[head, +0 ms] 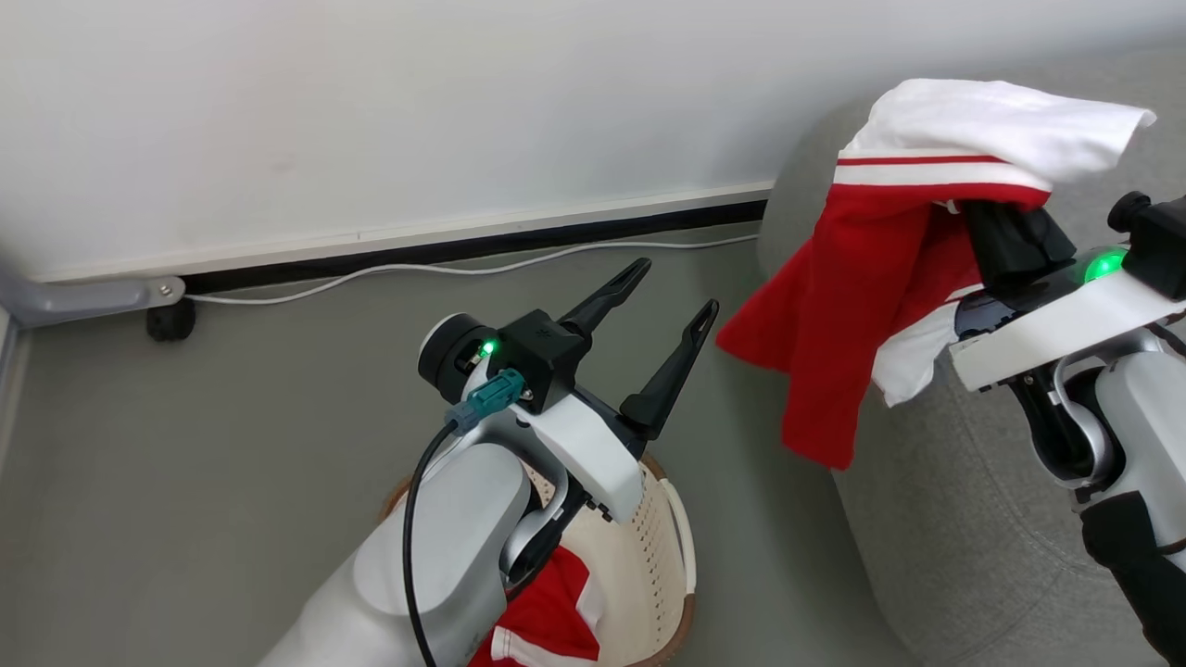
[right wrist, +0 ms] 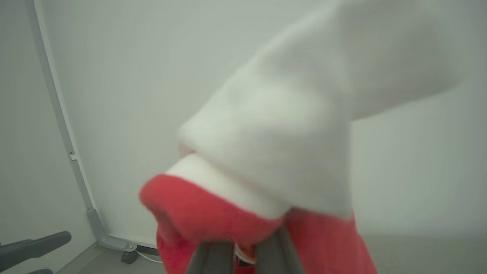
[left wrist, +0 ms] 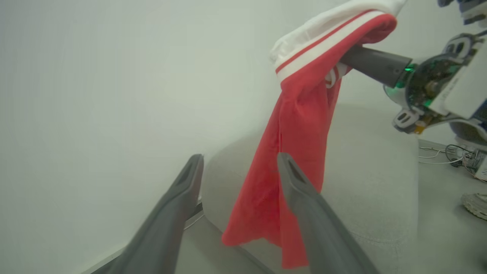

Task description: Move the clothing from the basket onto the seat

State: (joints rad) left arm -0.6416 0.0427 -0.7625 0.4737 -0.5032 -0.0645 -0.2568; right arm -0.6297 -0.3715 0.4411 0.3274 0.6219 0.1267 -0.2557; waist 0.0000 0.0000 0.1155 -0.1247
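- The right gripper has its fingers pressed together on the red-and-white garment, up at 2 o'clock in the head view. The white panel has flopped right over the fingers.
- First trouble spot: the long red tail hangs beside the rounded edge of the seat, on its 9 o'clock side, over the floor. If it lets go here, I reckon the weight of that tail drags the whole thing down the side and onto the floor.
- Second trouble spot: cloth draped over the fingers may cling when they part. The garment could then ride back with the arm instead of landing.
- The safer bet, as I read it, is to carry it further towards 3 o'clock, over the seat's top, before any release.
- The left gripper is near the centre, fingers spread wide with nothing between them, pointing to 1 o'clock.
- The basket is down at 6 o'clock, partly behind the left forearm. Inside it lies a second garment, red with white trim, bunched up. I cannot tell whether anything lies beneath it.
- The risk there is that a reach past that forearm catches the rim and tips the basket.
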